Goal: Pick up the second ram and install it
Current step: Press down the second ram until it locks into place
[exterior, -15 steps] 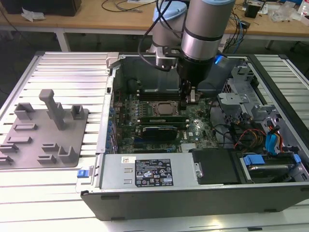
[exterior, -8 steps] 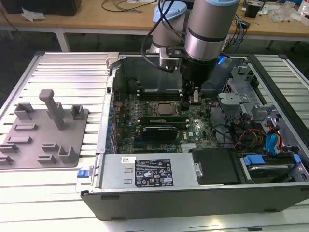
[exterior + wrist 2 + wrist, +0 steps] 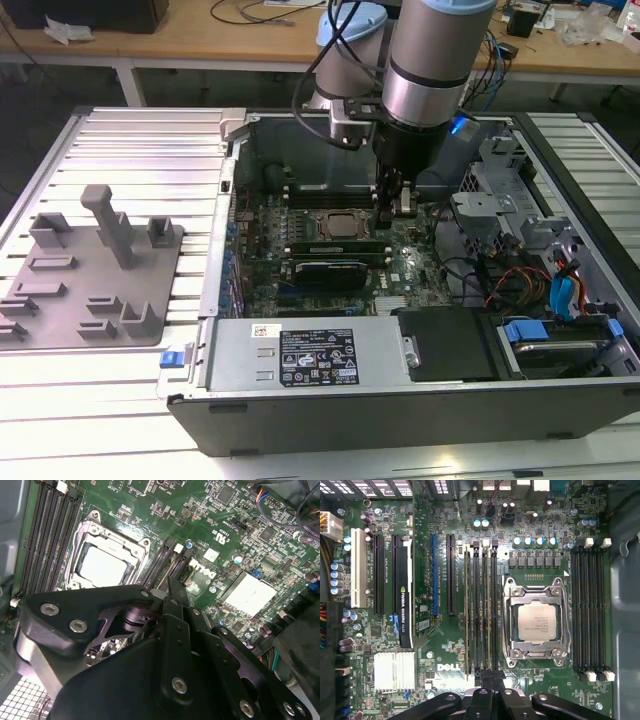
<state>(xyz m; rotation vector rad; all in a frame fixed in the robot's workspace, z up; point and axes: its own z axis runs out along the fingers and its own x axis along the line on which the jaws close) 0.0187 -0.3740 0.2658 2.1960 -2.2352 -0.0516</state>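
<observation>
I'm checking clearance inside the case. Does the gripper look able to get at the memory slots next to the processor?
Probably yes. The gripper hangs low inside the open case, right at one end of the slots beside the processor, with nothing between them.

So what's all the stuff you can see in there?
Computer case: one, black and grey, lying open on the slatted table.
Main circuit board: one, green, inside the case.
Processor: one, silver, in its metal frame on the board.
Memory slots: several, black, in rows on both sides of the processor.
Memory sticks: two, green, already seated in slots by the processor in the exterior view.
Holder tray: one, grey, with upright posts, on the table at the exterior view's left.
Drive clips: a few, blue, at the case's corner.
Robot arm: one, silver and blue, reaching into the case.
End effector: one, black, low over the slots beside the processor.
</observation>
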